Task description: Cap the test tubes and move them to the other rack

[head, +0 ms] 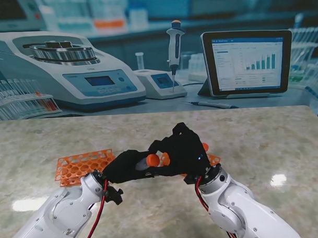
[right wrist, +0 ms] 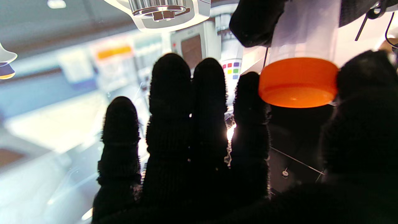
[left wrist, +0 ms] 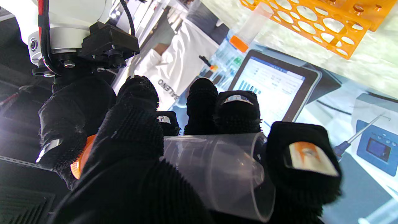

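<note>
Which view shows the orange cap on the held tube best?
The right wrist view: the orange cap is in plain sight, seated on the tube's end. The stand view shows it as a small orange spot between the robot hands. The left wrist view shows only an orange sliver behind fingers.

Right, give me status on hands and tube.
Left hand shut on test tube. Right hand at its orange cap, grip unclear. Orange rack at left, nothing blocking.

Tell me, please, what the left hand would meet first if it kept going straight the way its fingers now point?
Most likely the right hand. The left hand, shut on a clear test tube, points right toward it, and the orange cap sits between the two. They look already touching or nearly so, though depth is unclear.
</note>
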`<action>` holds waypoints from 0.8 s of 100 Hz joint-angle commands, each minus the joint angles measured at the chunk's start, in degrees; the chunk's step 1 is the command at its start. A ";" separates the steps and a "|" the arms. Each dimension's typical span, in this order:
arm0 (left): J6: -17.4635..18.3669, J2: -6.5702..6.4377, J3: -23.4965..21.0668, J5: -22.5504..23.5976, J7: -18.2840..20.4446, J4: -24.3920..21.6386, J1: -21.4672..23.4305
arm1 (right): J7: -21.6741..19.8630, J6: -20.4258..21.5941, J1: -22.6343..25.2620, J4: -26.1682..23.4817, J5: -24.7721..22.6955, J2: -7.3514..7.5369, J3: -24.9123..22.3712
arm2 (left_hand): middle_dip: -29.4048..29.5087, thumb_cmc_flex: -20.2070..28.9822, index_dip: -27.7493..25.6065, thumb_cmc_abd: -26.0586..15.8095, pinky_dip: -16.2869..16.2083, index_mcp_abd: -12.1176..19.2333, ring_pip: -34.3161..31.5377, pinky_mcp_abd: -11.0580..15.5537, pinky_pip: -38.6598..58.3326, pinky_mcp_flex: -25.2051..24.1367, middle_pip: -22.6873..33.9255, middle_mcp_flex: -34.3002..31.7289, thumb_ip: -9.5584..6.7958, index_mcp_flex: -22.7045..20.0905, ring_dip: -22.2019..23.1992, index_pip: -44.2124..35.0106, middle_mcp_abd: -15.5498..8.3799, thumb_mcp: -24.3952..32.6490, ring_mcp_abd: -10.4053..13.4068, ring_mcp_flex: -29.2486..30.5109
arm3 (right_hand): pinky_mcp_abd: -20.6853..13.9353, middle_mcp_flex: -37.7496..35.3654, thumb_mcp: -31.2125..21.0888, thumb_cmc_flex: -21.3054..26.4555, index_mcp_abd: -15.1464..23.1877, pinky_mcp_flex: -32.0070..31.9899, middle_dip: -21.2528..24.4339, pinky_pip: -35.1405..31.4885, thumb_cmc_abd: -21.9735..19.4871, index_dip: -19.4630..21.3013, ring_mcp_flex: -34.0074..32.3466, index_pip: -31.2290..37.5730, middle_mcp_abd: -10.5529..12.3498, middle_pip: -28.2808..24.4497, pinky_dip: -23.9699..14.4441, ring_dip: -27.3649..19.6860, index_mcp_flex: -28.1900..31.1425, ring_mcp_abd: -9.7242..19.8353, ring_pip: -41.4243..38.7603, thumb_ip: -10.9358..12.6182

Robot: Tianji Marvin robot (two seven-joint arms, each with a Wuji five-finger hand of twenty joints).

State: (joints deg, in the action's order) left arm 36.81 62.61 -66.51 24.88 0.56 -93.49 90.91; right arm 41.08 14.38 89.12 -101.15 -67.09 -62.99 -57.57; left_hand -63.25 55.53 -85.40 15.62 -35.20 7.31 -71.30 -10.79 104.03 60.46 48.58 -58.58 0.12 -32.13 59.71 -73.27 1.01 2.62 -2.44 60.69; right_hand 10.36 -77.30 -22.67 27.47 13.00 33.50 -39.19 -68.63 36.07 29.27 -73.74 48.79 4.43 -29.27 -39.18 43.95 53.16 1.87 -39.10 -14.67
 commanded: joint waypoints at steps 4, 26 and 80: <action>0.32 0.16 0.49 -0.01 0.35 -0.85 0.12 | -0.53 -1.14 -0.02 0.51 0.18 -0.43 0.31 | 0.26 2.15 -2.95 -2.67 -0.76 3.72 -1.24 6.33 8.90 1.65 0.02 0.27 0.53 -1.34 0.96 -2.88 -1.89 0.67 2.15 1.36 | -1.70 -2.03 -9.22 5.93 11.03 0.12 -0.25 -2.08 -3.06 1.10 -1.48 6.08 1.43 -1.71 -1.50 0.98 6.34 1.65 -3.20 1.63; 0.33 0.16 0.53 -0.06 0.37 -0.85 0.10 | -0.44 -2.75 -0.59 0.93 0.67 -0.69 0.90 | 0.26 2.16 -2.95 -2.67 -0.76 3.69 -1.24 6.41 8.94 1.65 0.03 0.21 0.53 -1.38 0.96 -2.88 -1.92 0.68 2.15 1.36 | -1.92 -3.01 -9.68 3.07 10.78 0.54 -1.38 -3.29 -3.46 4.51 -1.52 4.57 1.43 -4.32 -1.97 1.00 9.43 1.79 -7.25 1.88; 0.37 0.18 0.51 -0.04 0.29 -0.86 0.11 | 0.25 -5.56 -1.42 1.46 2.38 -1.48 1.81 | 0.26 2.11 -2.92 -2.71 -0.74 3.79 -1.24 6.32 8.93 1.65 0.03 0.21 0.53 -1.33 0.97 -2.86 -1.89 0.69 2.15 1.36 | -1.81 -5.37 -15.37 -6.94 9.92 2.03 -1.99 -5.62 -5.17 14.18 -1.69 2.46 1.70 -9.51 -2.31 0.13 17.56 1.37 -15.22 5.57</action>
State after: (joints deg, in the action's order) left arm 36.81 62.67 -66.40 24.74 0.46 -93.61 90.74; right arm 41.45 9.67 87.94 -100.04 -65.29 -63.91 -55.85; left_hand -63.25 55.53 -85.40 15.62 -35.21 7.31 -71.30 -10.80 104.03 60.47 48.58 -58.58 0.12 -32.13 59.71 -73.30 1.00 2.62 -2.42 60.69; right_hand 9.88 -80.22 -26.39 17.22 17.36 35.28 -40.90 -72.31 36.08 40.50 -74.41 49.47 4.93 -36.81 -40.62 44.04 66.41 2.06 -51.60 -14.47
